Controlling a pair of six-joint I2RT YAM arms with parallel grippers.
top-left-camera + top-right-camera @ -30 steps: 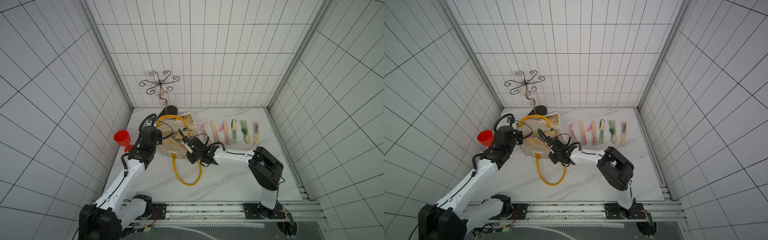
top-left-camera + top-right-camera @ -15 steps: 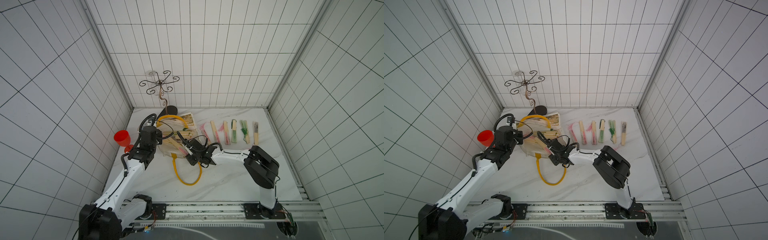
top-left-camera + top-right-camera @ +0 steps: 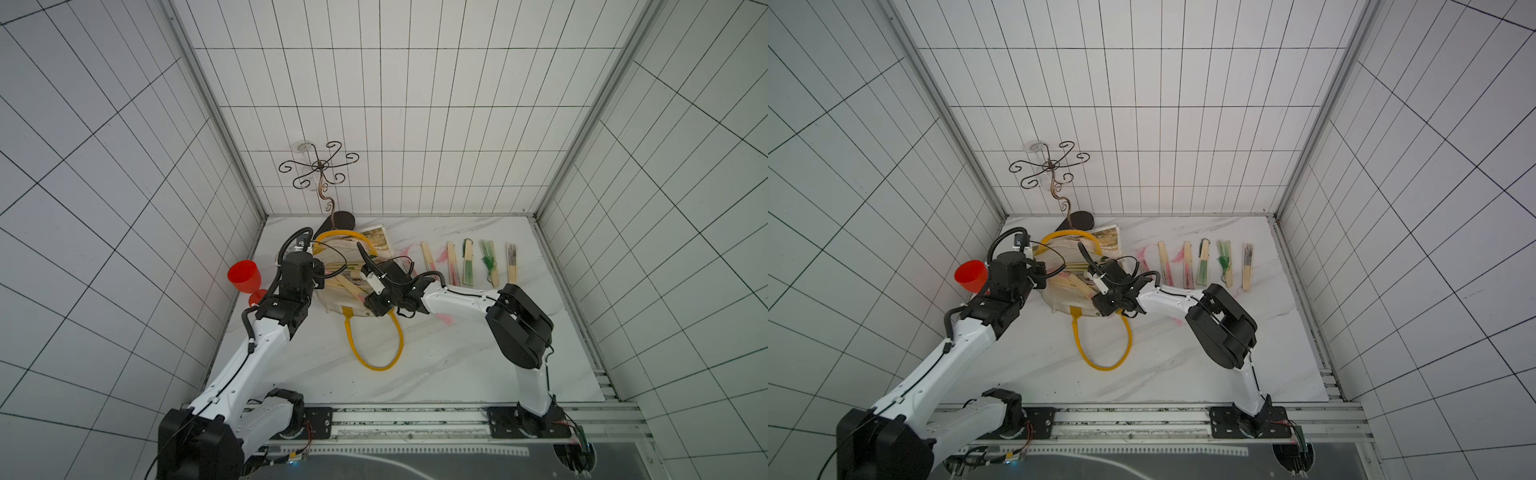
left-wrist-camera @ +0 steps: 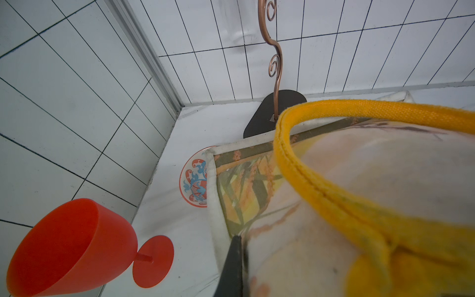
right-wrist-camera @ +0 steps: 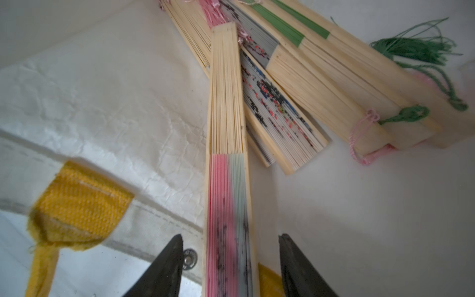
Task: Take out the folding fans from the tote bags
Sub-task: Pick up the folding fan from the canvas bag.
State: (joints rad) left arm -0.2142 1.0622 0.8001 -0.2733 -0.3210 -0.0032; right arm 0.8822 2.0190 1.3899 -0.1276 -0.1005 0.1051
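Folding fans (image 3: 468, 264) in two lots. Six laid side by side, apart from one another, near the far edge of the table (image 3: 457, 365), right of the tote bag (image 3: 337, 300), with pink and green tassels trailing beside them. The rest inside the bag, heaped crosswise in the right wrist view: a dark-printed fan (image 5: 277, 110), green-papered fans (image 5: 303, 46) with a green tassel (image 5: 416, 48), and on top a pink-and-pale-green fan (image 5: 226, 123) reaching out to the mouth.

Tote bag lying on its side toward the far left corner of the table, mouth facing the near edge, upper side lifted. One yellow handle (image 3: 376, 365) looped flat on the table toward the near edge, the other handle (image 4: 334, 203) arched up over the printed side.

Left gripper (image 3: 325, 276) pinched tight on the bag's upper rim; only one dark finger (image 4: 232, 264) visible in the left wrist view, pressed against the printed cloth.

Right gripper (image 5: 230, 236) at the bag's mouth, jaws parted and standing either side of the pink-and-pale-green fan, a gap left on both sides, nothing held.

Red goblet (image 3: 244, 272) by the left edge. Patterned plate (image 4: 194, 180) partly under the bag. Scrolled metal stand (image 3: 320, 166) with a dark base in the far left corner.
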